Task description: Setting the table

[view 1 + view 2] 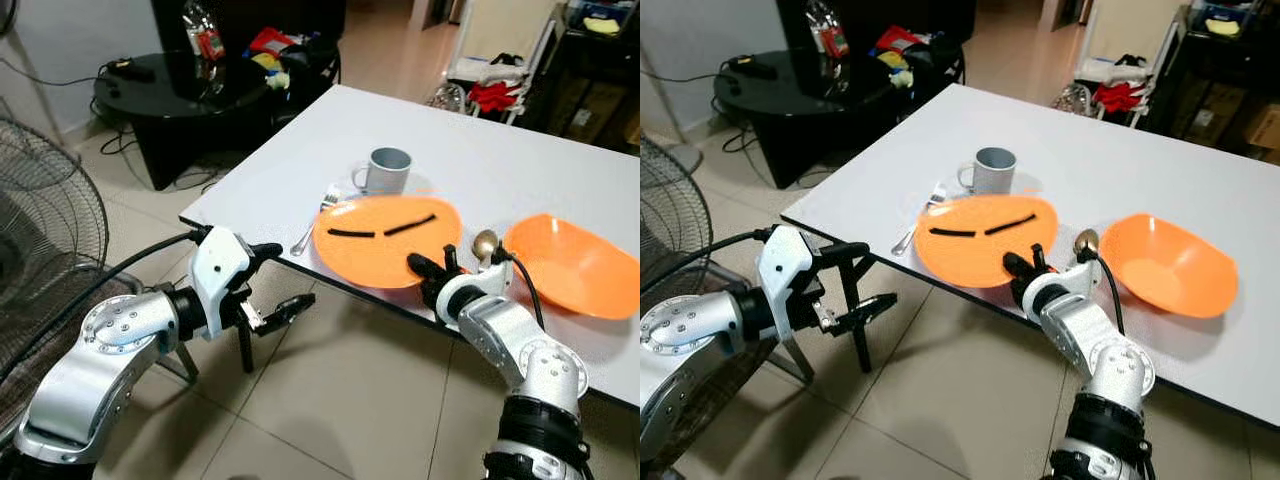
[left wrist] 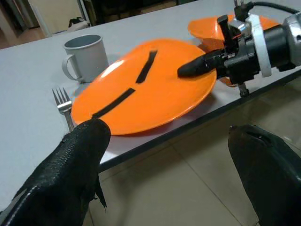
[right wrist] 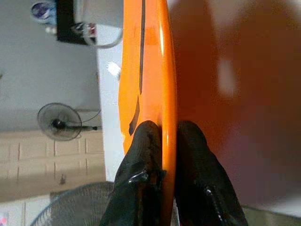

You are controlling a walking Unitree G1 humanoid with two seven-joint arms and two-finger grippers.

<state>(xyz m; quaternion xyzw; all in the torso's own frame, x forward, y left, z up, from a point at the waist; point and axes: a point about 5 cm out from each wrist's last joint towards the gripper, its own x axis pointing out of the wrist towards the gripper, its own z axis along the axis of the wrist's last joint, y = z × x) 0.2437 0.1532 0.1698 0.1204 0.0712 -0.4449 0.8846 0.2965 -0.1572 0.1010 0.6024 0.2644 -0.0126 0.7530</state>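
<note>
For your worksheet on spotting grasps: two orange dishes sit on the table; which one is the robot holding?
The flat orange plate with two black strips, beside the grey mug; the right gripper pinches its rim. The deeper orange bowl lies untouched.

Orange plate pinched by right gripper, mug, fork

Orange plate bearing two black stripes; orange bowl; grey mug; white table; black fingers pinching plate rim.
</note>
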